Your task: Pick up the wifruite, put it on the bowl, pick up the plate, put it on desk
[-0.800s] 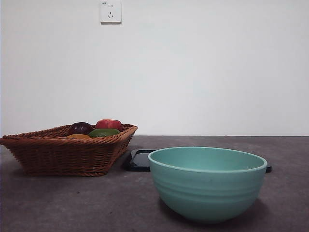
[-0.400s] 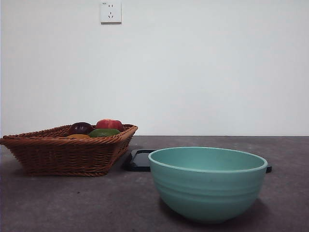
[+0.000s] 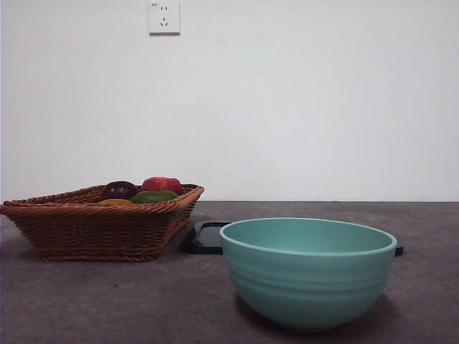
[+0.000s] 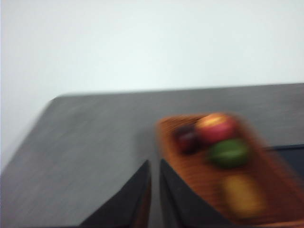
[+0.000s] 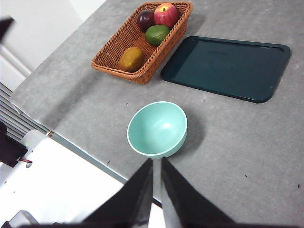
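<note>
The wifruite lies in the wicker basket with a red, a green and a dark purple fruit. The bowl sits empty on the desk, dark tray behind. Both grippers' fingers nearly closed, holding nothing.

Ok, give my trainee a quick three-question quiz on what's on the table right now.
1. True or false: the bowl is empty.
2. How many fruits lie in the wicker basket?
3. Which lies beside the basket: A) dark tray B) white plate C) cutting board?

Key:
1. True.
2. Four: the wifruite, a green fruit, a red fruit and a dark purple fruit.
3. A.
</note>
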